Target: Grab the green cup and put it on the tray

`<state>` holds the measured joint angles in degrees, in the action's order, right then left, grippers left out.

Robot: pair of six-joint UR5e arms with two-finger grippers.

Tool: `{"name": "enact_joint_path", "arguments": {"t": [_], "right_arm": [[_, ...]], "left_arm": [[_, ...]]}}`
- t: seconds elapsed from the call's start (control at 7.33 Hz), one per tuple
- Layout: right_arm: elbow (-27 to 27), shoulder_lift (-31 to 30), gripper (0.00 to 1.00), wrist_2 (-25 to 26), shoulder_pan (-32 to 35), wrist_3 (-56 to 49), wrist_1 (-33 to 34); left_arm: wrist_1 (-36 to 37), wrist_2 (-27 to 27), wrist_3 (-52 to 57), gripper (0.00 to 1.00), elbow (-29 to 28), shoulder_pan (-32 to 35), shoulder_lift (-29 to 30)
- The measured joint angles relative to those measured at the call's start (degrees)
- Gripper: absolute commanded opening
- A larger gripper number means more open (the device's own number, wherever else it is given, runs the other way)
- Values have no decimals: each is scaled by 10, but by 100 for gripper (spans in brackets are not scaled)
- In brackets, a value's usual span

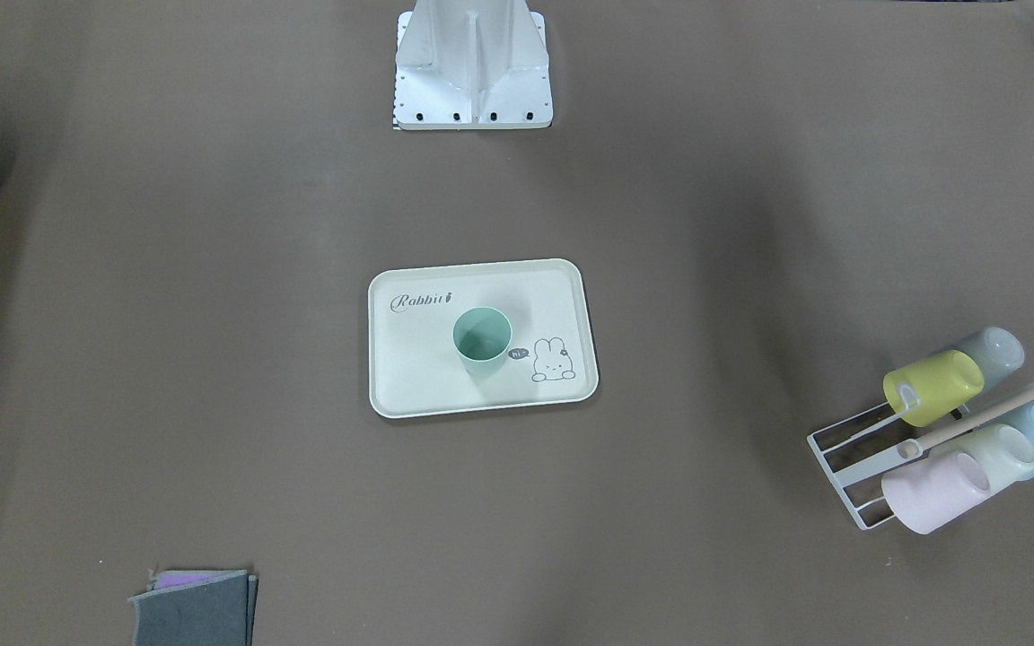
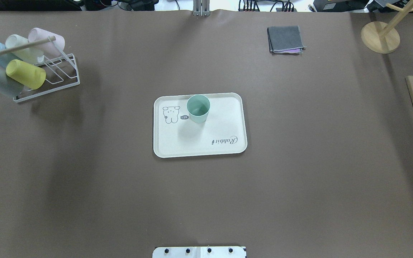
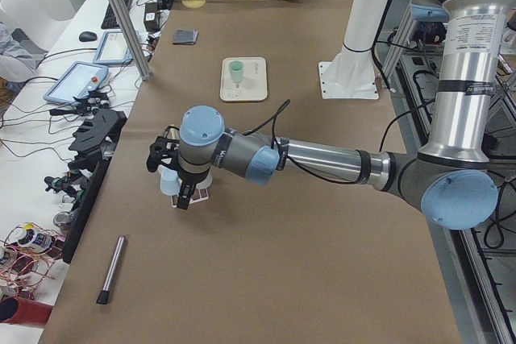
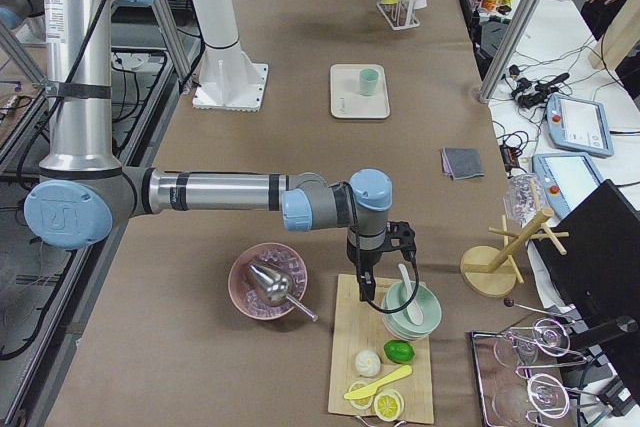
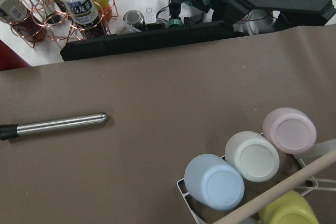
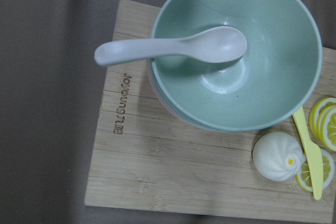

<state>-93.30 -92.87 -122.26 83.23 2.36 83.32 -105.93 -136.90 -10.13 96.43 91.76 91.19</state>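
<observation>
The green cup (image 1: 482, 344) stands upright on the cream tray (image 1: 427, 381) at the middle of the table, near the bunny drawing. It also shows in the overhead view (image 2: 198, 108) on the tray (image 2: 199, 143). Neither arm is near it. My left gripper (image 3: 171, 176) hovers over the cup rack at the table's left end; it shows only in the exterior left view, and it is open. My right gripper (image 4: 385, 265) hovers over a wooden board at the right end; it shows only in the exterior right view, and it is open.
A white wire rack (image 2: 63, 71) holds yellow-green (image 2: 25, 74), pink, pale and blue cups. A folded grey cloth (image 2: 285, 39) lies at the far side. A wooden board (image 6: 157, 166) carries a green bowl (image 6: 236, 51) with a spoon, a bun and lemon slices. A metal rod (image 5: 58, 124) lies near the rack.
</observation>
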Motion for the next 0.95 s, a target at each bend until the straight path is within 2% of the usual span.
{"name": "enact_joint_path", "arguments": {"t": [0.55, 0.95], "right_arm": [[1, -10, 100, -2, 1, 1, -18], [-2, -30, 100, -8, 2, 9, -71]], "left_arm": [[16, 2, 1, 98, 17, -1, -94], [60, 8, 1, 98, 14, -12, -95]]}}
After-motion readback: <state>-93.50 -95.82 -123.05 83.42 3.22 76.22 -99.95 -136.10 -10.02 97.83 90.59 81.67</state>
